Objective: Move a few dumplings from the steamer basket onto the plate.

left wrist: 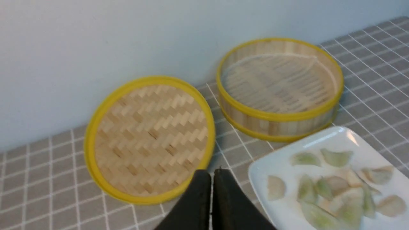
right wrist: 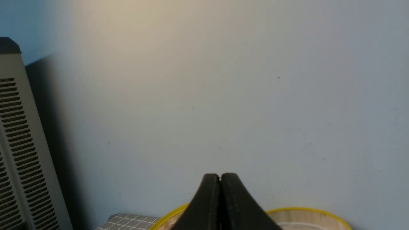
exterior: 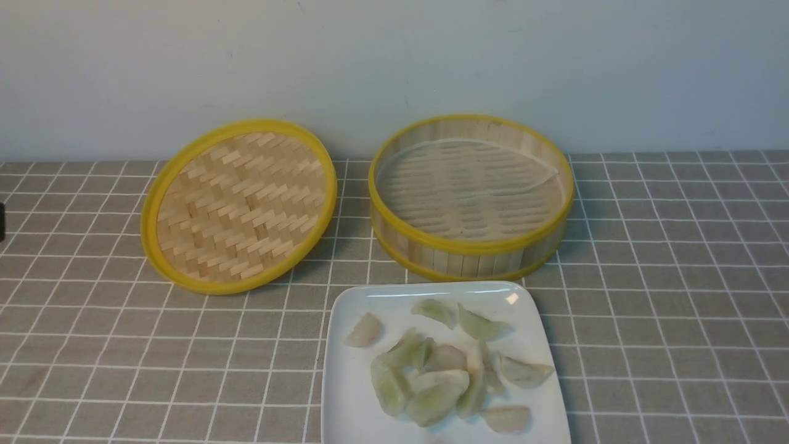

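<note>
The steamer basket (exterior: pixel 471 246) stands at the back centre-right and holds only its translucent liner; it also shows as basket (left wrist: pixel 278 126) and its rim (right wrist: pixel 306 210). In front of it the white plate (exterior: pixel 345 394), plate (left wrist: pixel 262 172) carries several pale green and pinkish dumplings (exterior: pixel 434 401), dumplings (left wrist: pixel 335 158). My left gripper (left wrist: pixel 212 172) is shut and empty, raised well short of the lid and plate and pointing towards them. My right gripper (right wrist: pixel 220 175) is shut and empty, raised and facing the wall. Neither gripper shows in the front view.
The flat woven lid (exterior: pixel 240 206), lid (left wrist: pixel 148 139) leans against the wall left of the basket. A grey checked cloth (exterior: pixel 666 296) covers the table. A grey vented unit (right wrist: pixel 19 153) stands by the wall.
</note>
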